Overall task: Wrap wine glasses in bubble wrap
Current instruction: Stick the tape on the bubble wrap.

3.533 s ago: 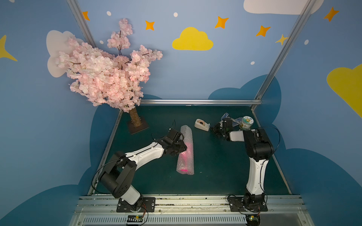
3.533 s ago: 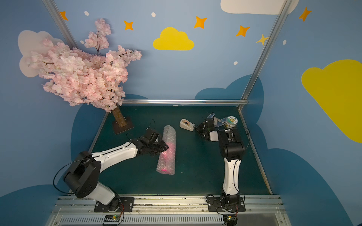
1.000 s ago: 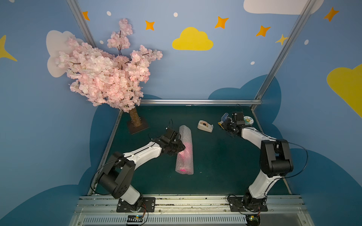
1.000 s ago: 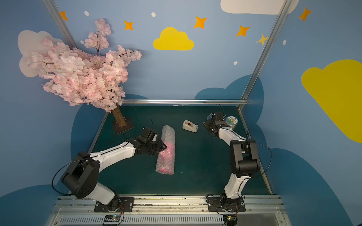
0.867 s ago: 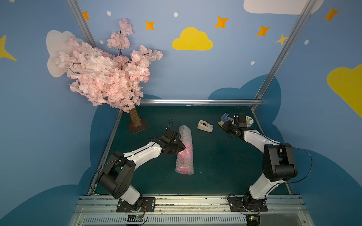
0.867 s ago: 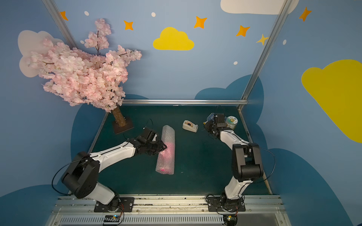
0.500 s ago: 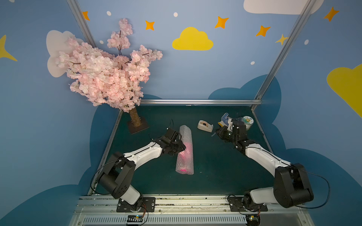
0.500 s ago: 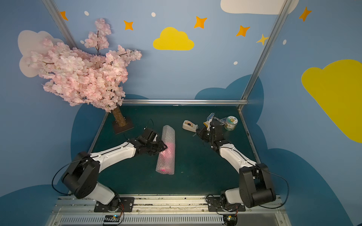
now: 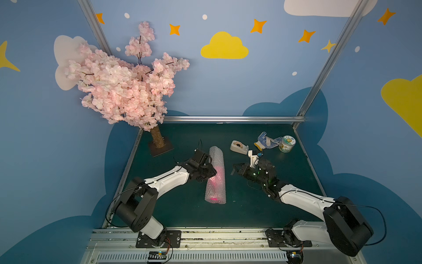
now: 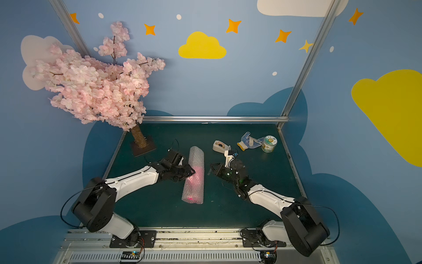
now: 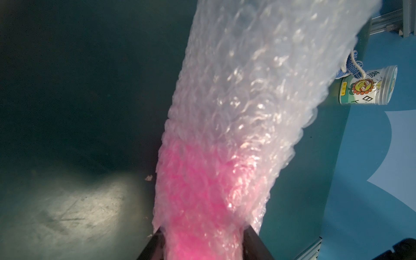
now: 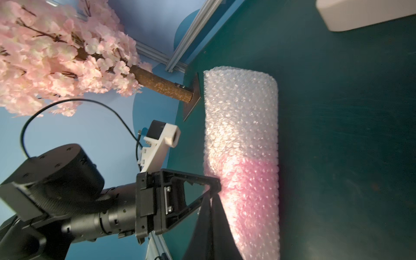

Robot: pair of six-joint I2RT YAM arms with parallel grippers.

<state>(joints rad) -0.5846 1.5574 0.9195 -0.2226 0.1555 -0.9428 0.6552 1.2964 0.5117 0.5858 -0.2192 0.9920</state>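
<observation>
one goblet sits inside rolled bubble wrap, pinched by left gripper; right gripper fully closed.

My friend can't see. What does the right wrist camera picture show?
A bubble wrap roll lies on the green table, a pink goblet showing through. The left gripper grips its side; a blossom tree stands nearby.

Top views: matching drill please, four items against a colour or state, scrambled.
1. bubble wrap
2. tape dispenser
3. left pincer
4. right pincer

A. shut, apart from the roll
B. rolled into a tube, lying flat
C. beige, untouched
D. clamped on the roll's side

Pairs: 1-B; 2-C; 3-D; 4-A
</observation>
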